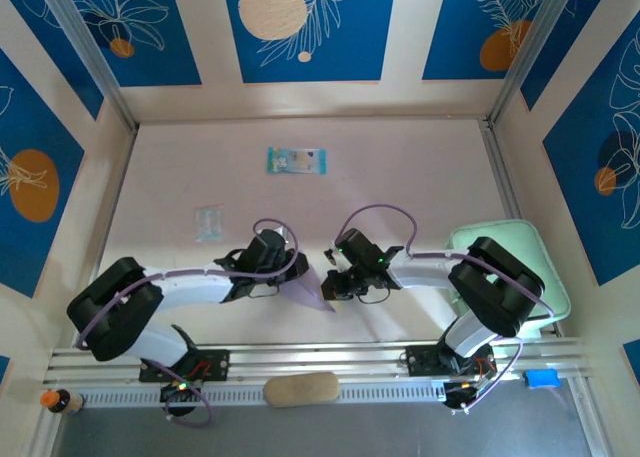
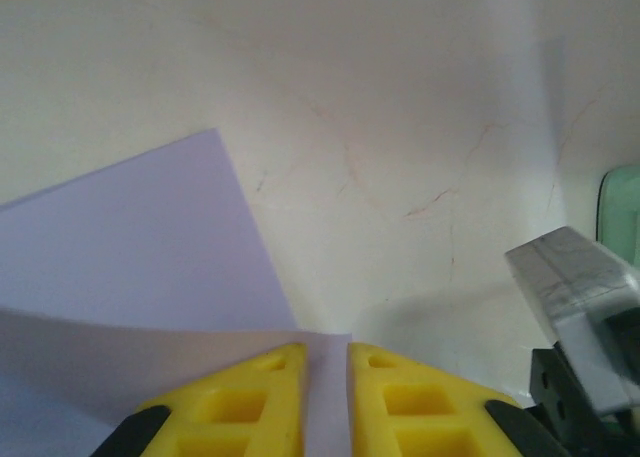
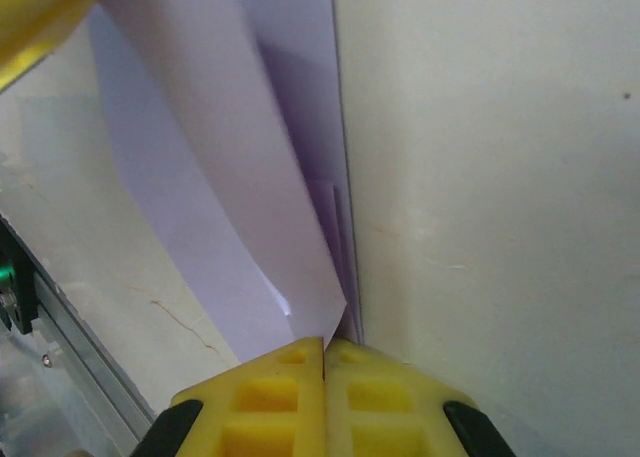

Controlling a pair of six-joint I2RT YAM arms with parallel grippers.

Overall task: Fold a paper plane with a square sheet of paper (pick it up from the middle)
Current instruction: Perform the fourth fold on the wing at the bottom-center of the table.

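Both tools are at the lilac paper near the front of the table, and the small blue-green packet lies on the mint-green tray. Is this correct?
Not quite. The blue-green packet lies on the bare table toward the far wall, not on the mint-green tray, which sits at the right beside the right arm. The top external view shows this. The lilac paper is indeed between the left tool and right tool.

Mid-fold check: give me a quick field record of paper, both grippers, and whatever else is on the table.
paper: lilac sheet, partly folded, between the two grippers near the table's front edge
left gripper: closing on the sheet's edge, narrow gap between fingers
right gripper: shut at the sheet's corner
packet: blue-green, far centre, untouched
small clear wrapper: left of centre
tray: mint green, under the right arm
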